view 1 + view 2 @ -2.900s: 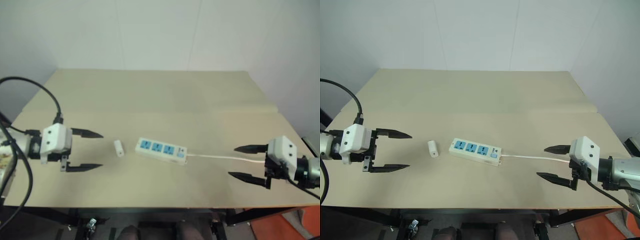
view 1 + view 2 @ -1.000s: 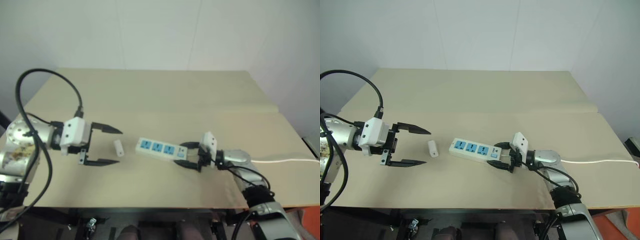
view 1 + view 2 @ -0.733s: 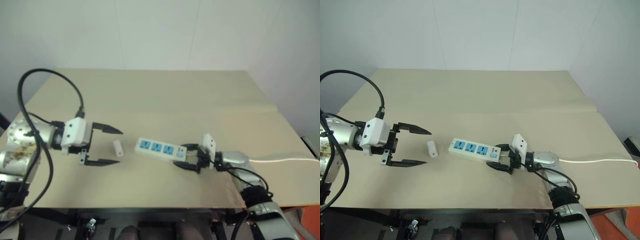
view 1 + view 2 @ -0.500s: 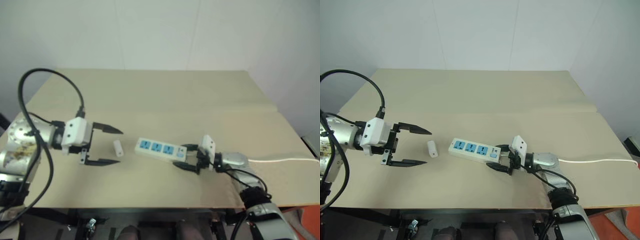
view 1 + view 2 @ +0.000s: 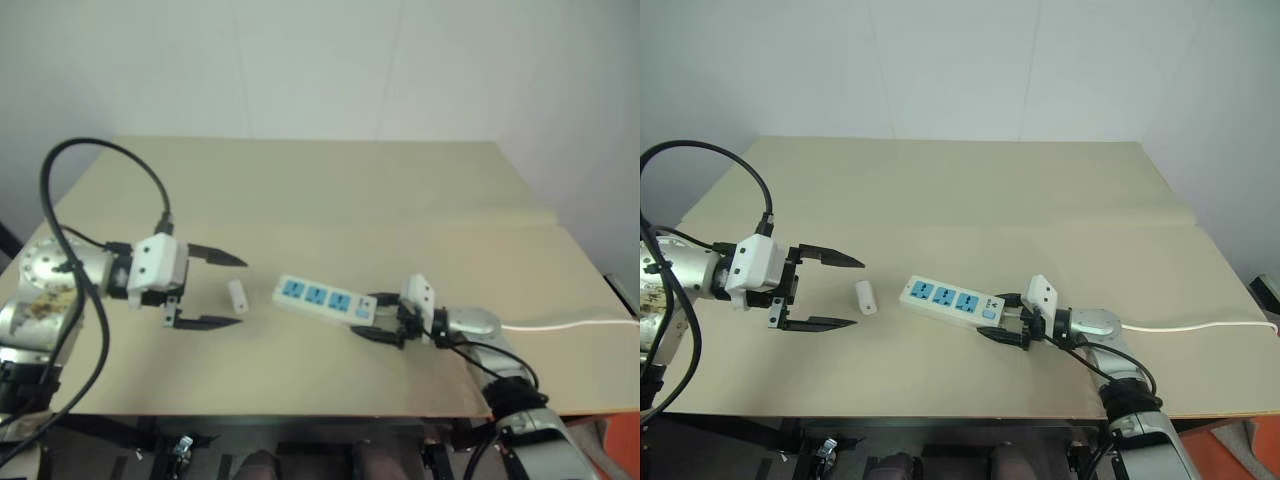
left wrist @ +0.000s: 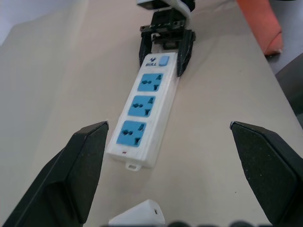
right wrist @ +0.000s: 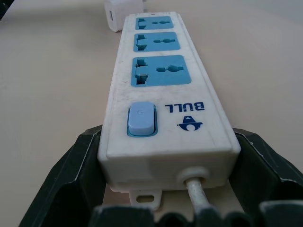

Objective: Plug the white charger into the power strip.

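Right wrist view | right gripper (image 7: 168, 208) fingers now straddle power strip (image 7: 163, 90)

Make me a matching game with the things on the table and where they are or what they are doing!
Things:
1. charger
2. power strip
3. left claw
4. cord

Places or states:
A. wide open, holding nothing
B. trails off toward the table's right edge
C. lies loose between the open claw and the sockets
D. its switch end sits between the right claw's fingers

Right pairs: 1-C, 2-D, 3-A, 4-B
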